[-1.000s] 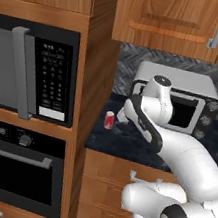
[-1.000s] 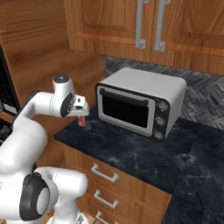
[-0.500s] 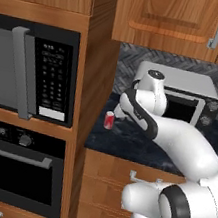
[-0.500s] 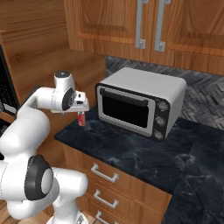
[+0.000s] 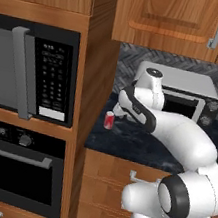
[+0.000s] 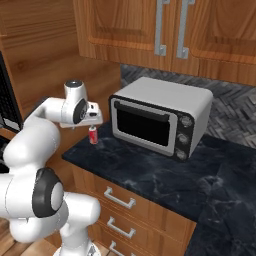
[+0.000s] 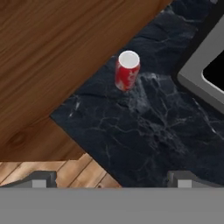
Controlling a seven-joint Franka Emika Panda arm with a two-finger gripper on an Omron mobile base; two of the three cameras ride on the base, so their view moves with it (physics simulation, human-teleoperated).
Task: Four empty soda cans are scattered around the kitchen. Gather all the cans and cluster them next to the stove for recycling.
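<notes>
Arm swung left; gripper wide open, empty.

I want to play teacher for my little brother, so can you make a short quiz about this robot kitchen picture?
1. True or false: the red soda can stands upright on the black counter.
2. What is the can closest to? A) the wooden cabinet wall B) the sink C) the stove
3. Fill in the blank: the gripper hangs above the can with its jaws ____.

Key
1. True. It stands on its base, silvery top up, apart from the toaster oven.
2. A. The can sits near the counter's end, by the wooden wall.
3. Open. The two tips stand wide apart, and nothing is held between them.
</notes>
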